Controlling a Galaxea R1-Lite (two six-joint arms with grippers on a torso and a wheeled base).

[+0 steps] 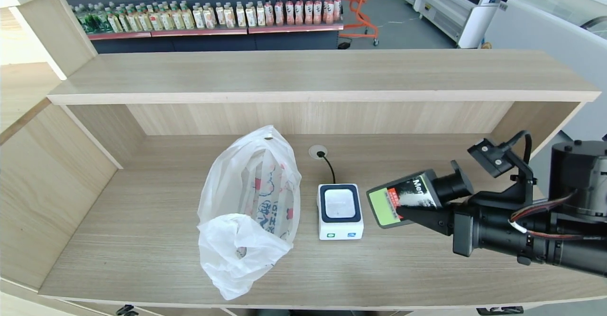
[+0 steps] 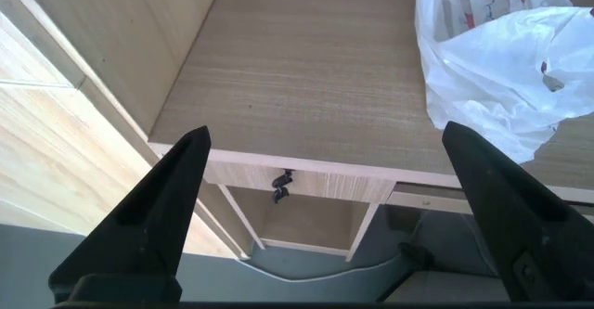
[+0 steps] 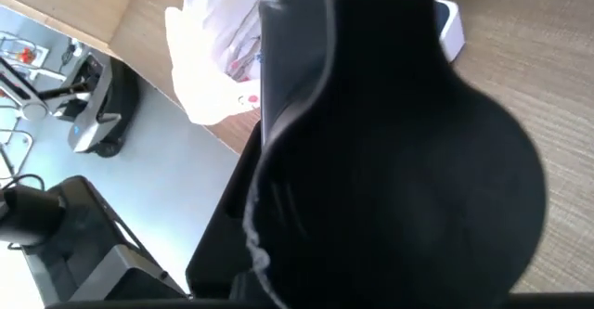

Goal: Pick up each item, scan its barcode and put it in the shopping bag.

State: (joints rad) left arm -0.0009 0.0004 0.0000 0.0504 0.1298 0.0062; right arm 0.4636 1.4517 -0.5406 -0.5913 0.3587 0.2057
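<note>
Right claw (image 1: 422, 200) grips one box (image 1: 386, 207) beside one scanner (image 1: 339, 210) and one bag (image 1: 246, 211); left claw (image 2: 327, 142) gapes.

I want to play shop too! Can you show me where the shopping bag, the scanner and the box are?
shopping bag (image 1: 213, 192), head view, on its white plastic side wall.
scanner (image 1: 339, 205), head view, on its dark top window.
box (image 1: 408, 192), head view, on its black-and-white side face.
</note>
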